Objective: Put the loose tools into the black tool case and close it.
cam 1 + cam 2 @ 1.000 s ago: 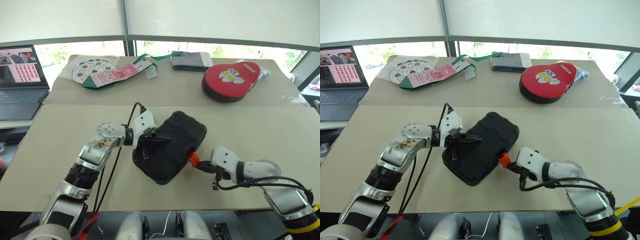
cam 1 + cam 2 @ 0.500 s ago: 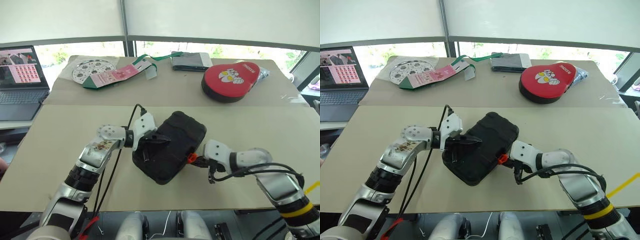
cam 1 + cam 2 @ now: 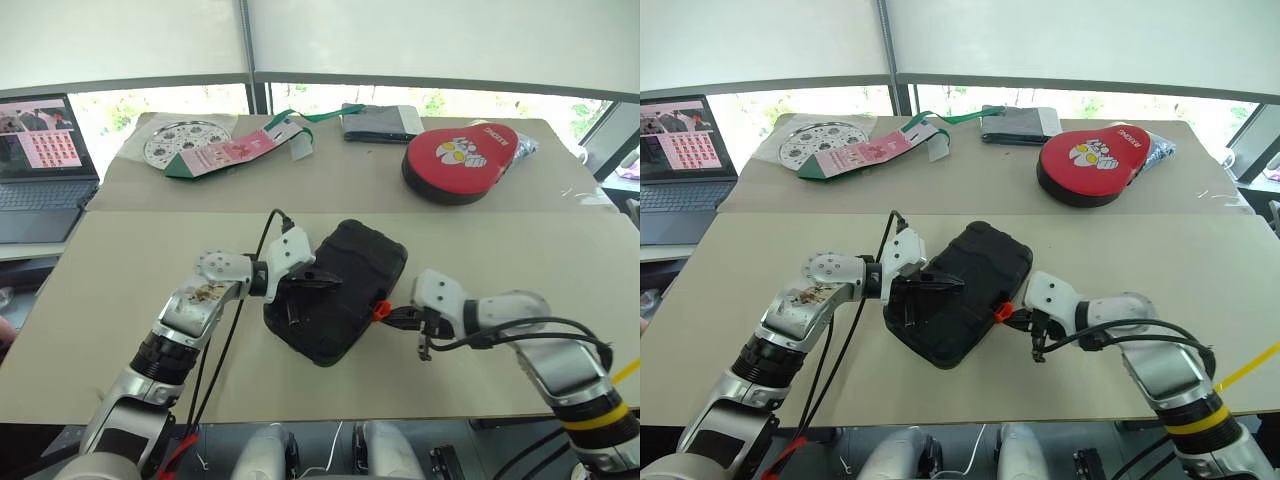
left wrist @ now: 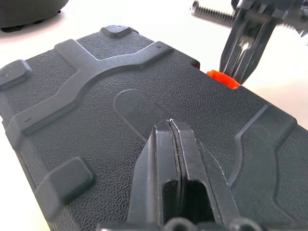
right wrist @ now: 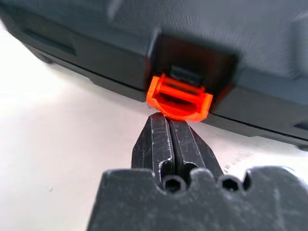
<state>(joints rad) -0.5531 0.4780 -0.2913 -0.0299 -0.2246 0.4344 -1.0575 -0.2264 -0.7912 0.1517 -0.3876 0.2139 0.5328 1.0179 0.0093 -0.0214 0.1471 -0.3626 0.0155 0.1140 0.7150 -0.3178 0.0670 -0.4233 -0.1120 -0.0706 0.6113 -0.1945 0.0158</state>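
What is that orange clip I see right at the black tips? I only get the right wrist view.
Observer: It's the orange latch on the closed black tool case. From the head view, the case lies slantwise on the tan table, lid up.
Operator: Is the other arm doing anything?
Observer: Yes. The left gripper, fingers shut, rests its tips on top of the lid.
Operator: And the tips I see, do they hold the clip?
Observer: No. The right gripper is shut, its tips pressed up under the latch, as the left wrist view also shows.
Operator: Any tools lying around?
Observer: None beside the case; farther back lies a red pad.
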